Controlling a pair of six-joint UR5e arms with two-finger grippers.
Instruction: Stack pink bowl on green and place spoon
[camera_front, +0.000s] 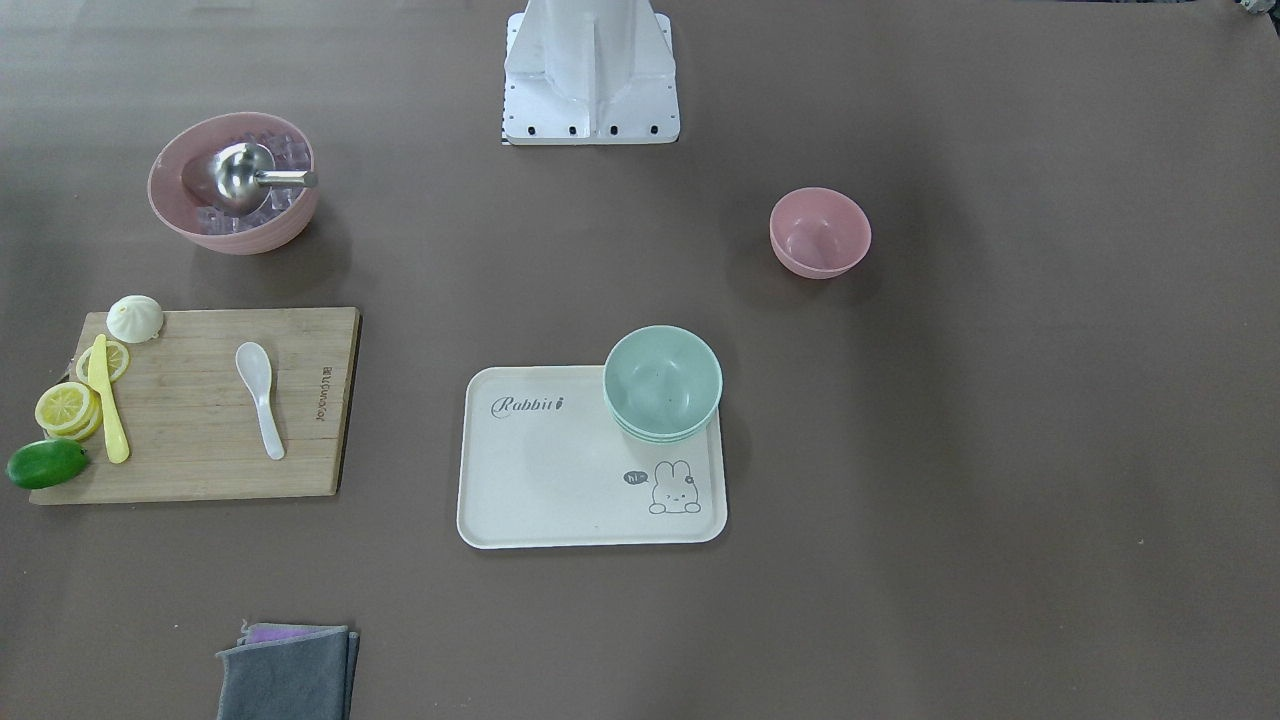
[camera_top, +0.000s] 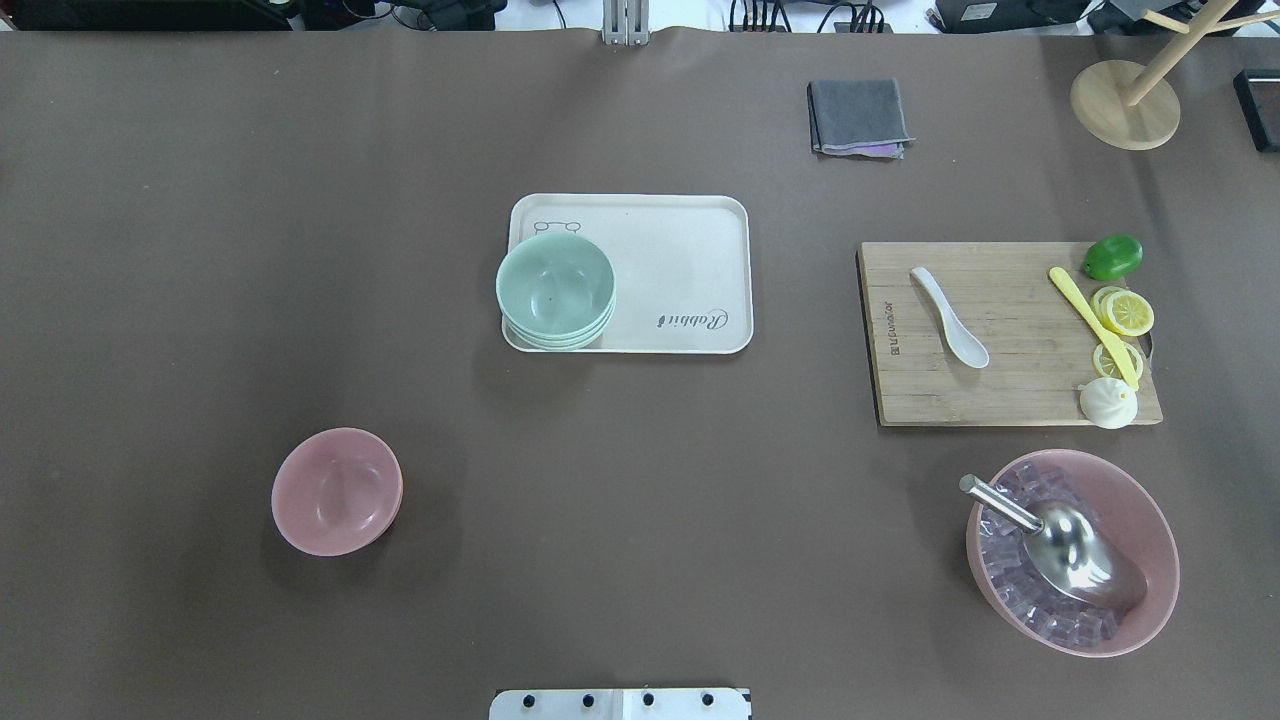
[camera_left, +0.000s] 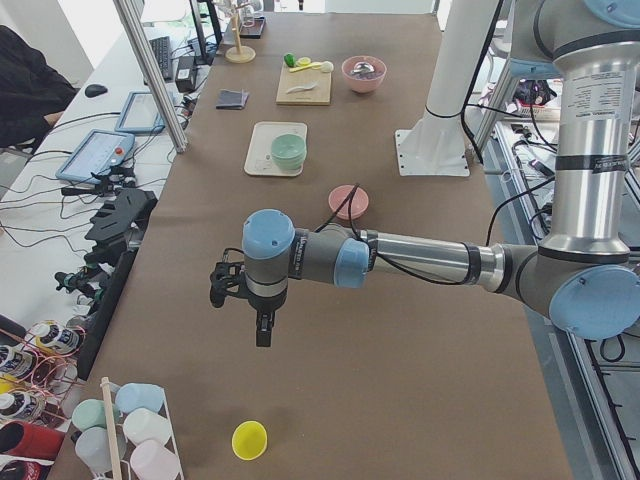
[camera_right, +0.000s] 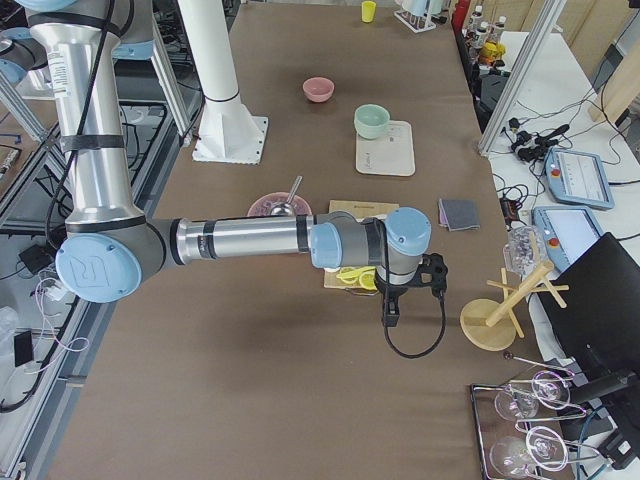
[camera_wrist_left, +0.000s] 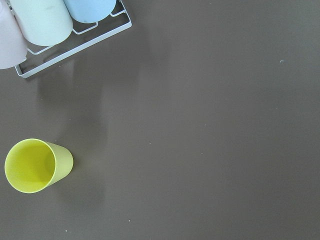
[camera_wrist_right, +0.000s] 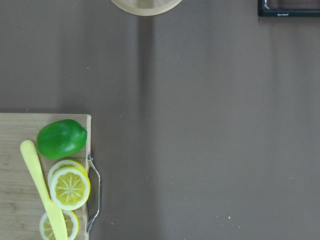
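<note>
Across the table (camera_front: 900, 500), the front-facing view has the pink bowl (camera_front: 819, 232) upright and alone on the bare surface. It is well apart from the green bowl stack (camera_front: 662, 382), which sits on one corner of the cream tray (camera_front: 560, 480). The white spoon (camera_front: 260, 398) lies on the wooden cutting board (camera_front: 200, 400), near a yellow knife (camera_front: 107, 400) and lemon slices (camera_front: 66, 407).

From overhead, the pink bowl is on the robot's left half and the green bowl stack is near the middle. The spoon is on the board at the right, its scoop end toward the robot. A larger pink bowl (camera_top: 1150, 540) of ice cubes holds a metal scoop (camera_top: 1085, 555) near the board.

Seen from the left end, the left pincer (camera_left: 262, 338) hangs pointing down over bare table, well apart from the pink bowl, with a yellow cup (camera_left: 249, 439) nearby. Whether its fingers are apart or together I cannot tell.

From the right end, the right pincer (camera_right: 388, 318) hangs just past the board's end. Its state cannot be told either.

The left wrist camera looks down on the yellow cup. The right wrist camera shows a lime (camera_wrist_right: 61, 138), the lemon slices and the knife at the board's end.
</note>
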